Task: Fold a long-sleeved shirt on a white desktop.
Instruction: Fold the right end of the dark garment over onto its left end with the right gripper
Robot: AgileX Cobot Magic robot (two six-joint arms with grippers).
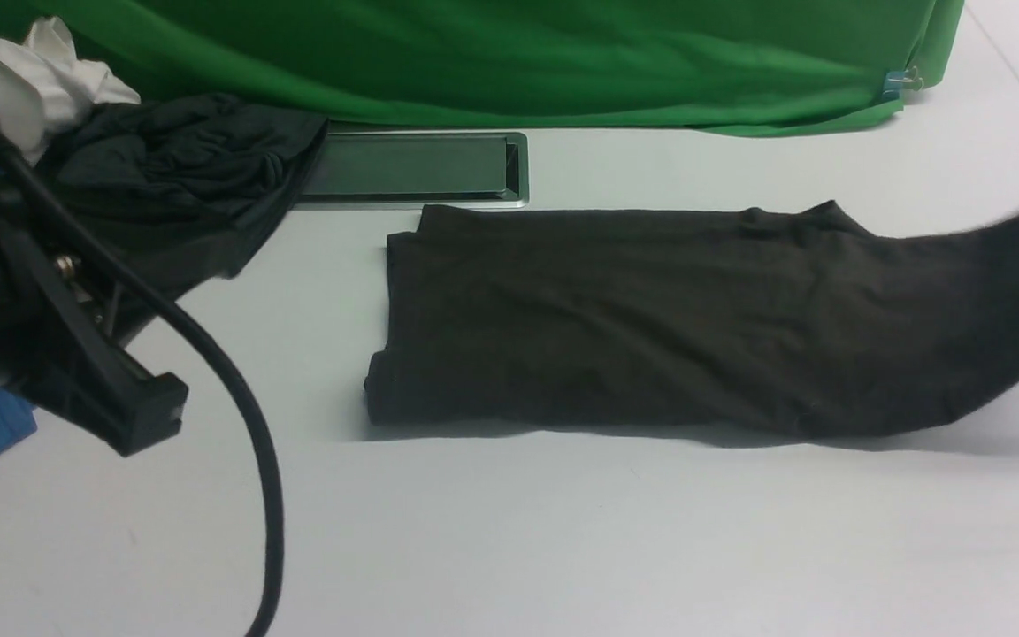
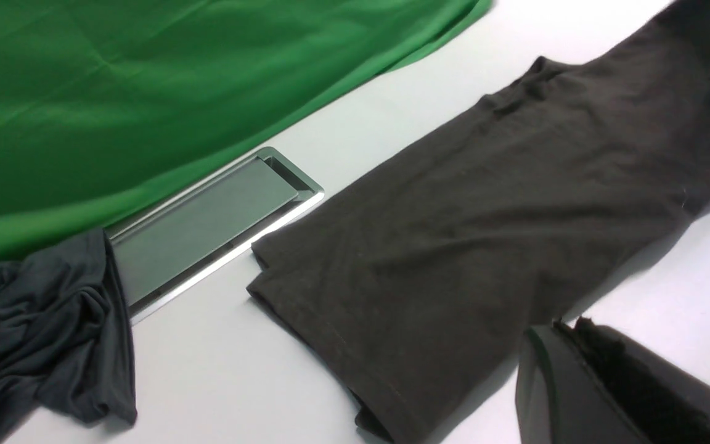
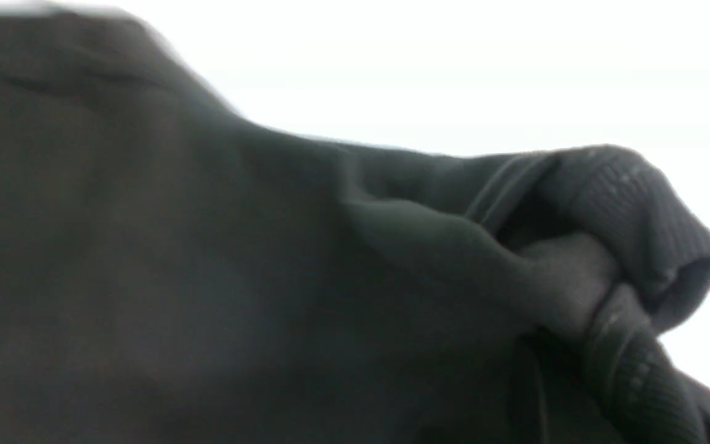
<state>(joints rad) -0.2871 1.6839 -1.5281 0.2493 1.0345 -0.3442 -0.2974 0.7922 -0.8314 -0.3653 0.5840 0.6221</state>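
White desktop (image 1: 563,540), shirt (image 1: 633,318) in right jaws

Long-sleeved shirt (image 1: 616,318): plain brownish-black. Desktop (image 1: 563,531): plain white. Backdrop (image 1: 518,53), 12 o'clock: green. Garment (image 1: 182,186), 10 o'clock: slate-grey. Cable slot (image 1: 412,166): grey, silver rim. Clip (image 1: 894,84), 1 o'clock: blue.

long-sleeved shirt (image 1: 616,318) | dk brown, folded strip | R end raised | on white desktop (image 1: 563,531)
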